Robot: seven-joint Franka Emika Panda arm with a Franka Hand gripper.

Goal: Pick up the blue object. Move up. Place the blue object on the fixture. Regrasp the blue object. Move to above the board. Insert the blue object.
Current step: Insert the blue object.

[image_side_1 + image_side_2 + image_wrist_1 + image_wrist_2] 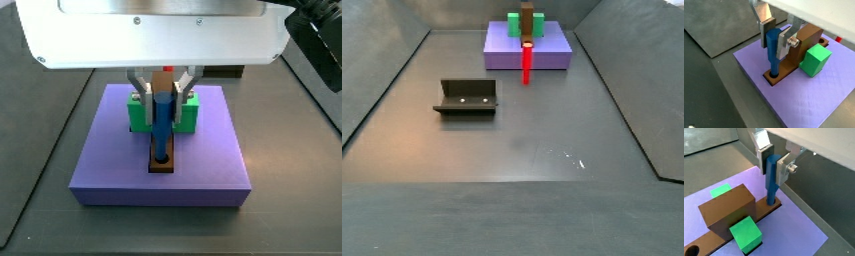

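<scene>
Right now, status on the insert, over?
Gripper over the board, fingers shut on the blue object. Its lower tip is in the brown strip's slot. Nothing blocking.

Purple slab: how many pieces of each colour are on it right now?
Blue peg: 1, its lower end in the brown strip, gripped by the pincer above the slab
Green blocks: 2
Brown strip: 1
Red peg: 0
Total: 4
</scene>
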